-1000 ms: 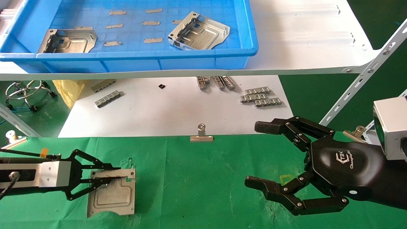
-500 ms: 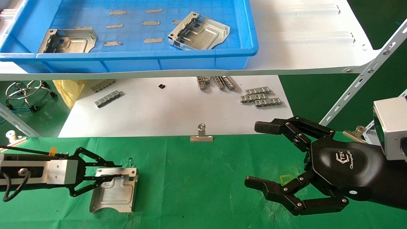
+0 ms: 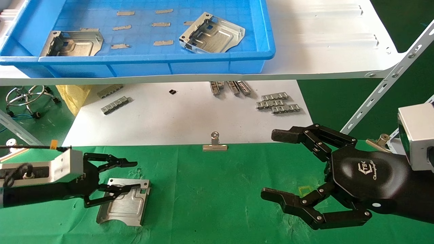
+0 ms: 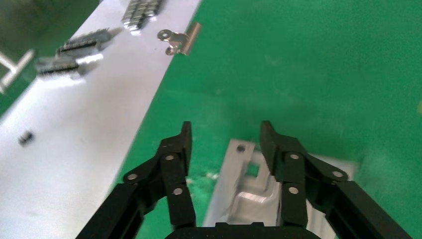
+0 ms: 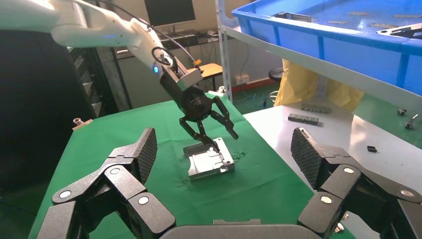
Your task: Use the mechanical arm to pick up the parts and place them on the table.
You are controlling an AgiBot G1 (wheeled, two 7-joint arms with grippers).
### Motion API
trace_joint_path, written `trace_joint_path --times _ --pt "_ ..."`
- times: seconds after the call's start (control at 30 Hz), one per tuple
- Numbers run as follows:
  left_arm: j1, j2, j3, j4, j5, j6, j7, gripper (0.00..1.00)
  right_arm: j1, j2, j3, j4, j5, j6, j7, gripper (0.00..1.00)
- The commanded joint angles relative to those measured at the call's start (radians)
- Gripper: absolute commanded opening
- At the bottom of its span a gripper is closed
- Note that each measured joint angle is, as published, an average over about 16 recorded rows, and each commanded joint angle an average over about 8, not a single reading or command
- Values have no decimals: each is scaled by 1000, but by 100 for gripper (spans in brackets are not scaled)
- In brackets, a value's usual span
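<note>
Left gripper [image 3: 130, 175]: jaws spread, holding nothing, just above one part [image 3: 124, 202] lying flat on the table [image 3: 217, 189] at seven o'clock; we judge a placement complete. Two parts [image 3: 212, 33] wait in the blue tray [image 3: 156, 64] at twelve o'clock. Next we fetch another; right gripper [image 3: 288, 169] idles unclenched at four o'clock.

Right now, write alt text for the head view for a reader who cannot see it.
A left gripper hangs with open fingers over a silver bracket plate lying on a green-clothed table. The black multi-fingered right hand hovers open at the right. Behind, a blue tray on a white shelf holds two more plates.
</note>
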Motion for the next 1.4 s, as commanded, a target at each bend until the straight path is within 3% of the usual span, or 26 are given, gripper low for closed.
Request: trace_joint_path --times 0.03,0.57,1.4 --pt "27 -1 -10 -3 -32 0 -67 100 0 0 0 0 0 0 0 100" --pt "62 -7 -40 -47 -59 -5 -123 100 0 0 0 0 0 0 0 100" --pt "236 -104 -257 -526 -138 -46 -458 100 0 0 0 0 0 0 0 100"
